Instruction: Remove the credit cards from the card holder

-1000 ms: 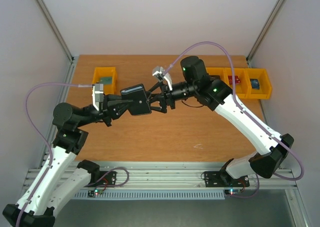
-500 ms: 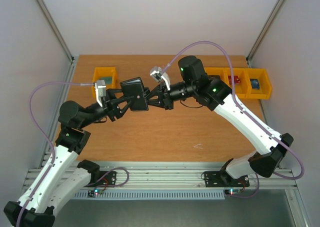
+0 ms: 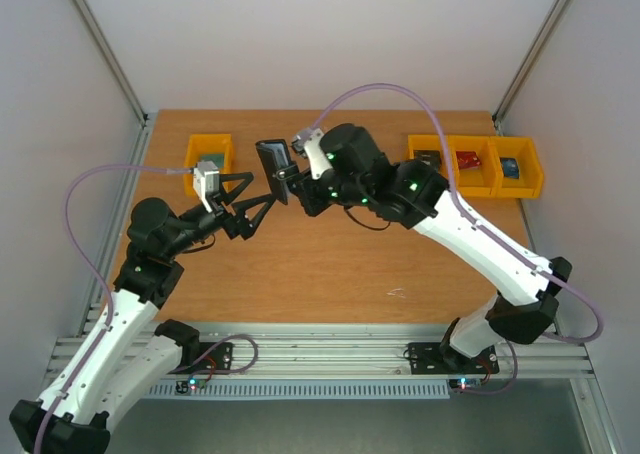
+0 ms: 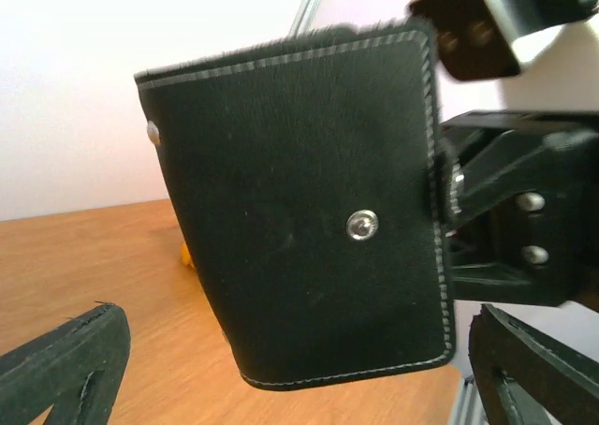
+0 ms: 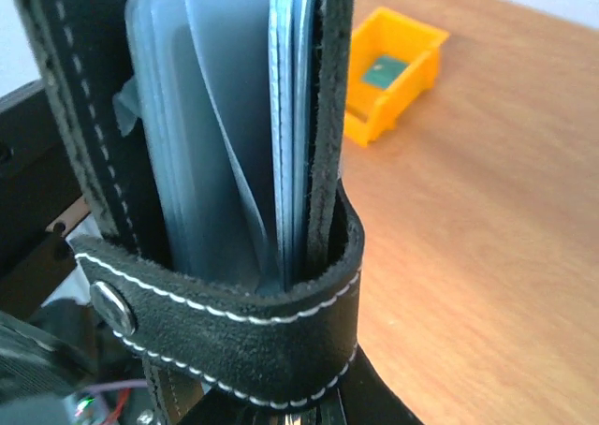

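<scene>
Your right pincer [image 3: 288,180] is clamped shut on one side edge of the card holder [image 3: 271,164]. It holds the holder in the air above the counter [image 3: 330,264], standing on edge with its long axis roughly upright.

Your left pincer [image 3: 258,194] is spread wide and holds nothing. The holder lies straight ahead of it, just beyond the fingertips, with its snap-studded outer face turned toward them. The left arm is therefore both the free one and the near one.

The closing tab [image 5: 225,322] is strapped across the pocket mouths, and I judge it blocks any pull.

By count there is one holder and four yellow bins [image 3: 210,154], one on the left and three on the right. No credit cards can be told apart among the blue-grey sleeves [image 5: 234,144].
</scene>
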`<action>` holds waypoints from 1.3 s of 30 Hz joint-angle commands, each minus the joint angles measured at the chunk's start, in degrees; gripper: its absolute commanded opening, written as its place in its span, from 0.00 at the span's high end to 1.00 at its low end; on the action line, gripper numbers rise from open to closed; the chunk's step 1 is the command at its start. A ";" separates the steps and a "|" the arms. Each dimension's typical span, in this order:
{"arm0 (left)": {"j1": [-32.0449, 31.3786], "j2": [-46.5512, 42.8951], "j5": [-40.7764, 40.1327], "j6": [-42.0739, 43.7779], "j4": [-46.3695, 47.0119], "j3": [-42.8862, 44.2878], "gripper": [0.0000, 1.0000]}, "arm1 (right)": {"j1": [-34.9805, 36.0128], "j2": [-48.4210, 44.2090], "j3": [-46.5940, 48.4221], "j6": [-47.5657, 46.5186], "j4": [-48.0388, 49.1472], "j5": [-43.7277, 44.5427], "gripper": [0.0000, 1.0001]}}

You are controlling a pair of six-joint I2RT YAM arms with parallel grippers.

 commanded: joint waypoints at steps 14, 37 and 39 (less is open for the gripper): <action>0.33 0.38 -9.26 3.03 -2.78 -0.44 0.01 | 10.50 12.17 19.30 -1.10 -14.36 27.06 0.99; 6.14 -3.01 -0.90 -0.63 -2.15 -1.35 0.26 | -3.05 -2.95 3.03 -4.12 -1.29 -11.76 0.99; 6.26 -3.28 1.06 -1.40 -0.86 -1.43 0.24 | -5.34 -4.43 1.17 -3.61 -0.09 -15.67 0.99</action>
